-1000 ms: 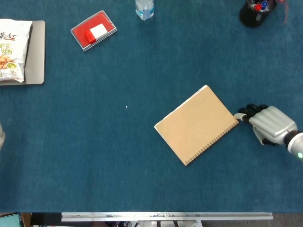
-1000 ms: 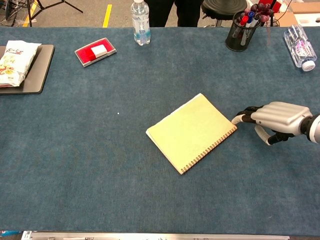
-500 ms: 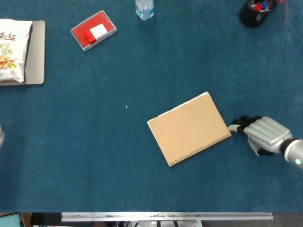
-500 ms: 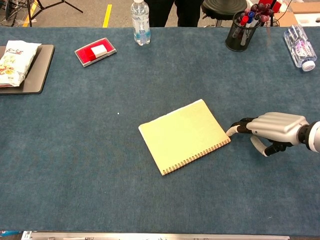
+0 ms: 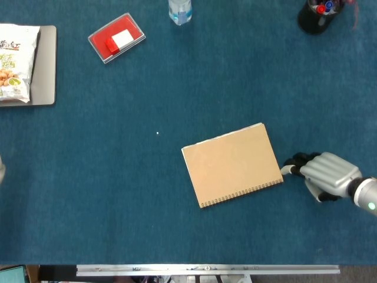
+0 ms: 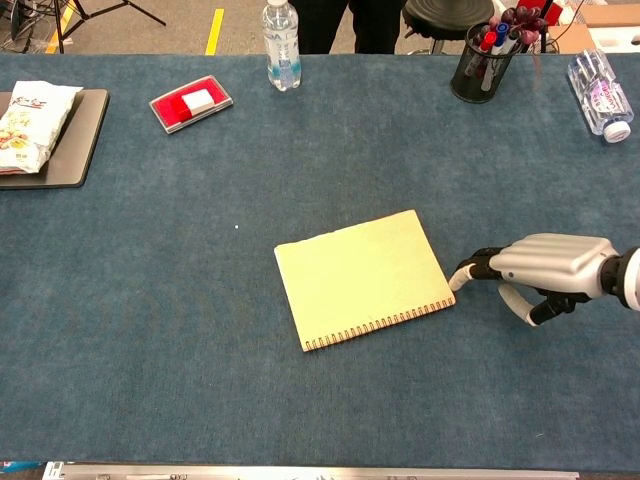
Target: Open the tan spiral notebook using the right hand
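Lab or test room, by the look of it. My worktop (image 6: 150,300) is covered edge to edge in blue carpet-like cloth. Beyond its 12 o'clock edge: bare grey floor with a yellow tape line (image 6: 215,30), tripod legs (image 6: 90,12) at 11 o'clock, a black stool base (image 6: 440,14). Staged props sit apart: pen cup (image 6: 488,55), water bottle (image 6: 282,45), red box (image 6: 191,102), snack bag (image 6: 30,113) on a grey tray (image 6: 85,135).

A closed tan spiral notebook (image 6: 362,278) is seen lying flat on the blue table (image 6: 150,300), its spiral along the near edge. The right hand (image 6: 540,270) is placed just beside its right corner, fingertips (image 6: 466,270) at the binding.
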Available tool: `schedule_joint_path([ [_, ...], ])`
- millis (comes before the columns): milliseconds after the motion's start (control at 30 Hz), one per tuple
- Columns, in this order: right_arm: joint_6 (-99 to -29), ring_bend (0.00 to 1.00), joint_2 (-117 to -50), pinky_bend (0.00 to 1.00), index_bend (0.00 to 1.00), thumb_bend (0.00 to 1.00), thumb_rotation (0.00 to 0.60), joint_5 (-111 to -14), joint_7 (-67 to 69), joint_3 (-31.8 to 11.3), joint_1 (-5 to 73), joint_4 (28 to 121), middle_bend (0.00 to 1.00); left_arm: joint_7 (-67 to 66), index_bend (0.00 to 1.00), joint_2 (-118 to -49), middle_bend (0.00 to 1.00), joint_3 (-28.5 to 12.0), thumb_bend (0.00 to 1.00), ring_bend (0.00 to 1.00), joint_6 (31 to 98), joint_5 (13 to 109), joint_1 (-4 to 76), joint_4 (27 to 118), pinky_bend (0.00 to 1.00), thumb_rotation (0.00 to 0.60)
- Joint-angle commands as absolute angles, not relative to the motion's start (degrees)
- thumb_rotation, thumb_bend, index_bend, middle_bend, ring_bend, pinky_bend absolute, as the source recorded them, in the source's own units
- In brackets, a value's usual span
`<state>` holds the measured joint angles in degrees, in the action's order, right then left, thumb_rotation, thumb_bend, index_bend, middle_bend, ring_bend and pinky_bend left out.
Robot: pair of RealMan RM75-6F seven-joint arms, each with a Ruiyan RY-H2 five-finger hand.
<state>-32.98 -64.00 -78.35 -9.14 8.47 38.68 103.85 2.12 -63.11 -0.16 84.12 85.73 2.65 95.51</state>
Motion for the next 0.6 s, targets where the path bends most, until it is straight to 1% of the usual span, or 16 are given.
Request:
schedule_joint_path([
  [33, -33.42, 0.07, -63.73, 0.20, 0.14, 0.83, 0.600, -78.82, -8.97, 8.43, 38.62, 104.13, 0.14, 2.13, 0.66, -63.10, 0.61, -0.16, 0.30, 0.57, 84.13, 85.74, 2.65, 95.51, 0.72, 0.600],
  [400, -35.60, 0.07, -61.55, 0.20, 0.14, 0.83, 0.600, -80.57, -9.08, 8.40, 38.36, 106.10, 0.17, 1.93, 0.66, -63.21, 0.61, -0.12, 0.30, 0.57, 83.91, 85.68, 2.73, 95.42, 0.72, 0.600],
  [600, -40.09, 0.07, -63.35, 0.20, 0.14, 0.81, 0.600, -83.34, -11.42, 8.05, 36.76, 103.77, 0.19, 1.77, 0.66, -63.34, 0.61, -0.08, 0.30, 0.57, 83.72, 85.63, 2.80, 95.37, 0.72, 0.600],
])
